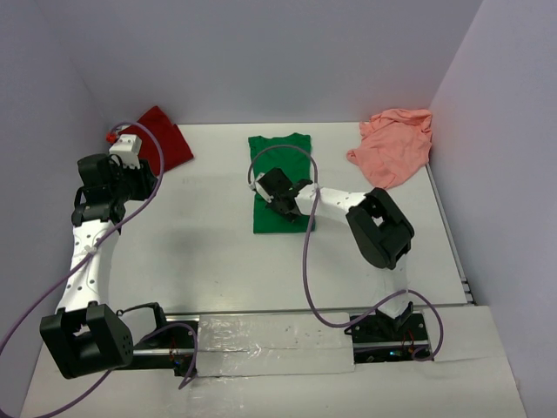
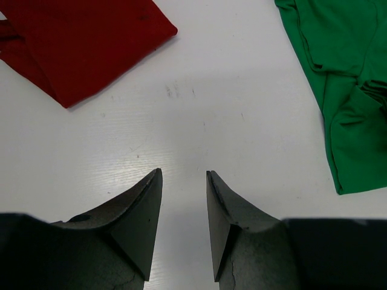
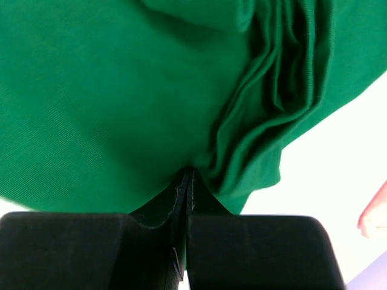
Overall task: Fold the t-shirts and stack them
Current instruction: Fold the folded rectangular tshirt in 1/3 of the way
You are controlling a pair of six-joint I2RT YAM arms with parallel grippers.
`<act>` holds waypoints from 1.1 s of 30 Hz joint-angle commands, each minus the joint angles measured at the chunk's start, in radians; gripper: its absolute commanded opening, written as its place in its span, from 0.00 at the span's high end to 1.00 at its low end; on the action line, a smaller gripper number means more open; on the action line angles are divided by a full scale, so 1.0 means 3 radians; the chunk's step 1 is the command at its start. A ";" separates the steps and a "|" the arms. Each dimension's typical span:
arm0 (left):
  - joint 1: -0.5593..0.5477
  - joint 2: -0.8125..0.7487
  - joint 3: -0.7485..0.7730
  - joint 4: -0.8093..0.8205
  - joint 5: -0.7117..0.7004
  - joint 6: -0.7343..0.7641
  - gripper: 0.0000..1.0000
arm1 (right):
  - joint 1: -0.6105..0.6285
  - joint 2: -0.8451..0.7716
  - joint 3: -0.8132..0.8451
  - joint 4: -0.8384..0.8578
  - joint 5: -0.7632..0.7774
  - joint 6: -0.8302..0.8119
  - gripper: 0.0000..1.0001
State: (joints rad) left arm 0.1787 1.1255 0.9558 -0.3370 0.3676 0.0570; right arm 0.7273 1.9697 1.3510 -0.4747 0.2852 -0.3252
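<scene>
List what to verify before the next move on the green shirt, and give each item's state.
1. Right end effector shut on green shirt: ok.
2. Left end effector open, empty, over bare table: ok.
3. Green shirt lying flat: not ok, pleated at the grip.
4. Red shirt apart from green shirt: ok.
5. Pink shirt folded: not ok, crumpled.

1. The green shirt (image 3: 121,90) runs past the right wrist view's top and left edges; the pink shirt (image 3: 373,214) is a blurred sliver.
2. The red shirt (image 2: 78,42) is cut by the left wrist view's corner.
3. The right gripper (image 1: 280,205) covers some green shirt; any pinch is hidden.
</scene>
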 commanded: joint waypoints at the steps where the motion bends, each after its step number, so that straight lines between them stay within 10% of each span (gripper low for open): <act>1: 0.0028 -0.0065 -0.0006 0.0034 0.0022 0.0020 0.56 | -0.0026 0.0040 -0.0070 0.0391 0.0312 -0.0128 1.00; 24: 0.0023 -0.0019 -0.0011 0.0009 0.0094 0.0020 0.57 | -0.0052 0.0255 -0.0561 0.2492 0.1718 -0.1002 1.00; 33: 0.0028 -0.0075 -0.0021 -0.0027 0.0119 0.0030 0.57 | -0.0307 0.0547 -0.0112 0.2264 0.1740 -0.0737 1.00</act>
State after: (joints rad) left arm 0.1787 1.1275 0.9398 -0.3424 0.3695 0.0578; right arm 0.6746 2.1223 1.2411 0.2031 0.7822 -0.5980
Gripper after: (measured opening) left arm 0.429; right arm 0.007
